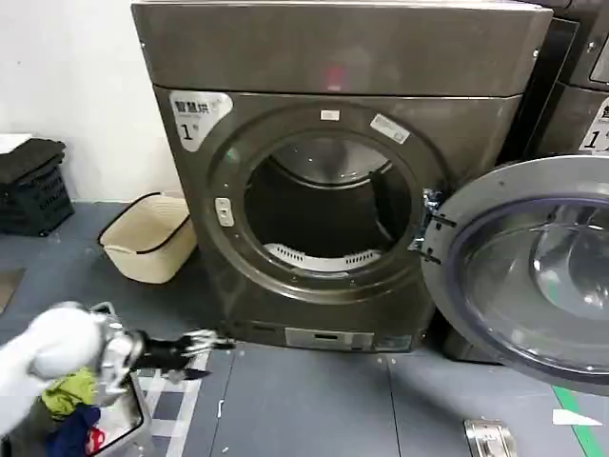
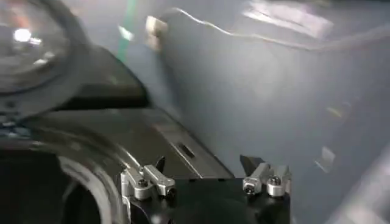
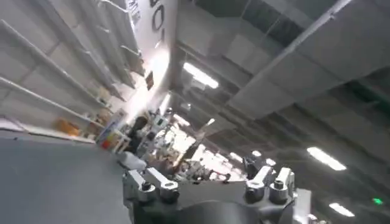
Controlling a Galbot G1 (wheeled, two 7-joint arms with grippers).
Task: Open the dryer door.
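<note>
The dryer door [image 1: 533, 276] stands wide open, swung out to the right on its hinge [image 1: 428, 228], its grey inner face and glass turned toward me. The bronze-grey dryer [image 1: 333, 57] shows its dark drum opening [image 1: 328, 209]. My left gripper [image 1: 205, 341] hangs low at the front left, near the floor and close to the machine's lower left corner; it is open and holds nothing. In the left wrist view the left gripper [image 2: 204, 163] has its fingers spread, with the door [image 2: 30, 49] and the dryer's front beyond. My right gripper [image 3: 207, 173] is open and points up at the ceiling.
A cream laundry basket [image 1: 147, 238] and a black crate [image 1: 33, 186] sit left of the dryer. A bin of clothes [image 1: 81, 409] is under my left arm. A second machine [image 1: 580, 86] stands behind the open door. A metal piece [image 1: 490, 438] lies on the floor.
</note>
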